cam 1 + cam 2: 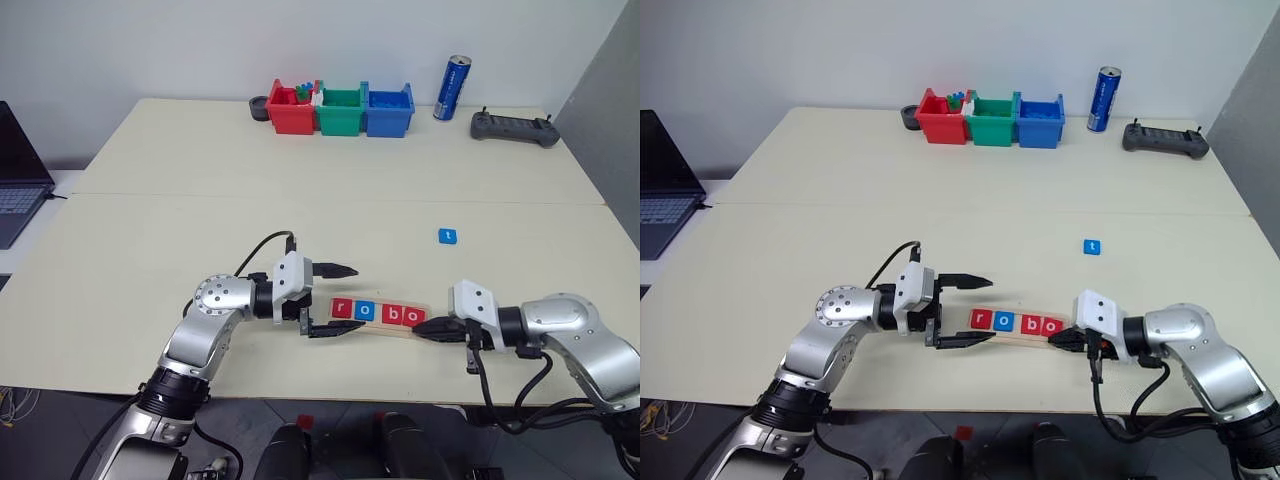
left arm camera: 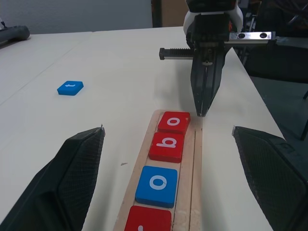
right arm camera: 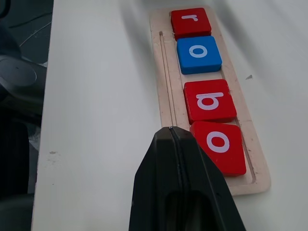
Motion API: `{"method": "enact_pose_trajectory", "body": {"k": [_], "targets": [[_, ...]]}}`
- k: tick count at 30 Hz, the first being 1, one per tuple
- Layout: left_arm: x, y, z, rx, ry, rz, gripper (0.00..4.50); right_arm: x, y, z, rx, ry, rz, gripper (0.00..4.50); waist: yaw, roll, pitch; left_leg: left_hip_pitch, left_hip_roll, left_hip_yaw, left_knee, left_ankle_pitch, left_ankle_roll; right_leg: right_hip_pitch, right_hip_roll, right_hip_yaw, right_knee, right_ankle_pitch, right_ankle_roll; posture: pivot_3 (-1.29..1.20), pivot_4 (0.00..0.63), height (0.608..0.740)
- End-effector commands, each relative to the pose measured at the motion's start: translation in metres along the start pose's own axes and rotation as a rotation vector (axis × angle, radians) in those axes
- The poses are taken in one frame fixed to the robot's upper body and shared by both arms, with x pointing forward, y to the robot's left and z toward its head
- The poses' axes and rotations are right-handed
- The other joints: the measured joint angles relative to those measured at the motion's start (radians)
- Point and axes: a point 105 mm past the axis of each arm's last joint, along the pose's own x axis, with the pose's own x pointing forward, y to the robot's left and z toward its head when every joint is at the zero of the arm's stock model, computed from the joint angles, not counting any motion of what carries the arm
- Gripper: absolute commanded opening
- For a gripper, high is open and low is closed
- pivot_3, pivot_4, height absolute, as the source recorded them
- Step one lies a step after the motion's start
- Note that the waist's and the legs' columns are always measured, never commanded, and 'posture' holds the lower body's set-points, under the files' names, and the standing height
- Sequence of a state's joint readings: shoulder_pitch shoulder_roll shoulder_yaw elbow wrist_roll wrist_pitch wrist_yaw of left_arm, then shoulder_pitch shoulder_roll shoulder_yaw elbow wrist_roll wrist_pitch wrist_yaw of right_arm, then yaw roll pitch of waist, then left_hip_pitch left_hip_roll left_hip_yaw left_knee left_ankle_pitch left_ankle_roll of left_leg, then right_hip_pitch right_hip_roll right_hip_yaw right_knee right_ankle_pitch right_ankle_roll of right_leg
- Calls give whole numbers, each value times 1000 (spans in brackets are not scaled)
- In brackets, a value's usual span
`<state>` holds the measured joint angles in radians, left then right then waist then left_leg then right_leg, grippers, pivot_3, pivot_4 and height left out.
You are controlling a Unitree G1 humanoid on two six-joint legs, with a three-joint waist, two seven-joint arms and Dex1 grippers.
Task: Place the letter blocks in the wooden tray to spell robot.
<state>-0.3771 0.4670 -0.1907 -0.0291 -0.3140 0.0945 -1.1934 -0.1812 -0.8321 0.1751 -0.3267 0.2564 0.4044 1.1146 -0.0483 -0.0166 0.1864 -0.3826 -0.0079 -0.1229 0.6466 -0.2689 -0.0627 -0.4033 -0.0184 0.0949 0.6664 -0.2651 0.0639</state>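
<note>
Bright, even light; soft shadows, sharp pictures.

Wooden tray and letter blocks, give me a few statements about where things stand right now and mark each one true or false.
1. The wooden tray holds four letter blocks reading r, o, b, o. True.
2. The blue t block already sits in the tray. False: it lies on the table, apart from the tray, on the side away from the robot.
3. The right gripper is shut with nothing between its fingers. True.
4. The left gripper is clamped on the r block. False: it is open, its fingers either side of the tray's r end, holding nothing.
5. The second block in the tray, an o, is blue. True.
6. The blue can stands next to the tray. False: it stands at the table's far edge, beside the blue bin.
</note>
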Motion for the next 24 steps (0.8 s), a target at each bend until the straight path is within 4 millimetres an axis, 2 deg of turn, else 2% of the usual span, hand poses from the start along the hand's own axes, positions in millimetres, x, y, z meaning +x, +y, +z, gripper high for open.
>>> {"method": "enact_pose_trajectory", "body": {"k": [1,14,20,24], "targets": [[0,0,8,40,-18,-12,4500,0,-5,3,-48,-2,-21,13,0,0,0,0,0,0,0,0,0,0,0,0,0,0,0,0,150,740],[0,-2,8,35,-16,-19,4500,-2,-15,-3,-71,22,-64,13,0,0,0,0,0,0,0,0,0,0,0,0,0,0,0,0,150,740],[0,-3,9,35,-18,-24,4500,-11,-11,8,-23,-15,-38,13,0,0,0,0,0,0,0,0,0,0,0,0,0,0,0,0,150,740],[1,-2,9,35,-20,-26,4500,-18,-14,3,-11,9,-39,13,0,0,0,0,0,0,0,0,0,0,0,0,0,0,0,0,150,740]]}}
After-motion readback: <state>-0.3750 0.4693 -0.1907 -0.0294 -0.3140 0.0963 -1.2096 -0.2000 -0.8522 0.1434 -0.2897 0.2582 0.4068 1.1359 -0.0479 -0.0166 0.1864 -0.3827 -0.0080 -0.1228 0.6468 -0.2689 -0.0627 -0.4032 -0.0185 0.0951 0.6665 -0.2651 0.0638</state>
